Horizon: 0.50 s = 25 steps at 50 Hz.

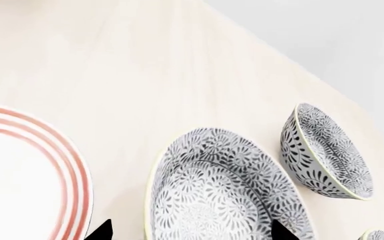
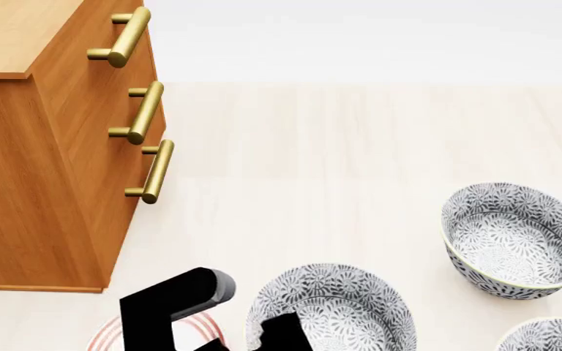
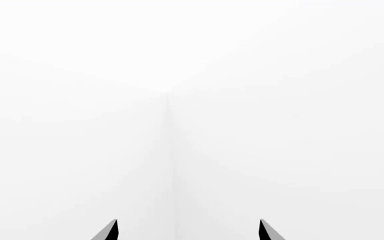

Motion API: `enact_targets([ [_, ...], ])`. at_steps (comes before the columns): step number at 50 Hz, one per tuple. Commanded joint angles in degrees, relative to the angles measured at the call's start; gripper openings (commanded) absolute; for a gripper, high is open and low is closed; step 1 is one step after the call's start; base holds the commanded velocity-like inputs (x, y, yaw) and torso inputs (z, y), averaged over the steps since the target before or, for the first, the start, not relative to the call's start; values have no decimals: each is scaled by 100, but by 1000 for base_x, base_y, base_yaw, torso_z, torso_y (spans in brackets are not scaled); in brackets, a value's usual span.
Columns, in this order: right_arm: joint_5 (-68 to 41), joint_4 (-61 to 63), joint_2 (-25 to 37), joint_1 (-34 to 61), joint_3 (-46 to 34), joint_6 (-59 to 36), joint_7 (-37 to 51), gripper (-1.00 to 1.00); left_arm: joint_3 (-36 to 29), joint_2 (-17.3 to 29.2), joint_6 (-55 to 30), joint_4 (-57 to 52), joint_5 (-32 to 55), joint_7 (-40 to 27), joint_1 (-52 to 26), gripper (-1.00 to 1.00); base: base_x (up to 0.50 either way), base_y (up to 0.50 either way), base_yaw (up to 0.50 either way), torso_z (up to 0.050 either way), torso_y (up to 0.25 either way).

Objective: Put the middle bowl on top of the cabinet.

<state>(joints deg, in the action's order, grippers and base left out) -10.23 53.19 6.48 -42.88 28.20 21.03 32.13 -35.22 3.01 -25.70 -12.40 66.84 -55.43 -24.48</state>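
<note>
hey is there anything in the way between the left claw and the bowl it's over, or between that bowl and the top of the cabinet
Nothing visible blocks either. The left claw is open right over the middle bowl, tips straddling it. Between the bowl and the cabinet lies bare table, and the visible part of the cabinet's top is bare. The plate sits beside the bowl.

**No readable text**

No words, labels, brands, numbers or signs can be read in any view. The bowls (image 2: pixel 332 311) carry only a dark-grey floral pattern, the plate (image 1: pixel 25 175) only red rings, and the cabinet (image 2: pixel 37 168) with its brass handles (image 2: pixel 149 172) is plain wood with no marking. The worktop (image 2: pixel 359 146) is bare pale wood grain. The right wrist view shows only blank white surfaces.
</note>
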Motion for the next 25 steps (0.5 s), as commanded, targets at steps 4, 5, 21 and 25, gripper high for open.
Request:
enact_targets([
  [4,-52,48,-117,-44,94,78,-149,100,-168,68,281,220,-44,369,29,100,0,0,0,0,0],
  [5,-64,50,-125,-51,106,87,-158,100,-183,72,298,232,-55,394,34,100,0,0,0,0,0],
  [21,-172,146,-344,-85,272,182,-400,100,-410,135,800,551,-414,970,164,100,0,0,0,0,0],
  [25,-206,166,-400,-120,320,239,-453,100,-444,134,870,641,-407,1063,197,100,0,0,0,0,0],
])
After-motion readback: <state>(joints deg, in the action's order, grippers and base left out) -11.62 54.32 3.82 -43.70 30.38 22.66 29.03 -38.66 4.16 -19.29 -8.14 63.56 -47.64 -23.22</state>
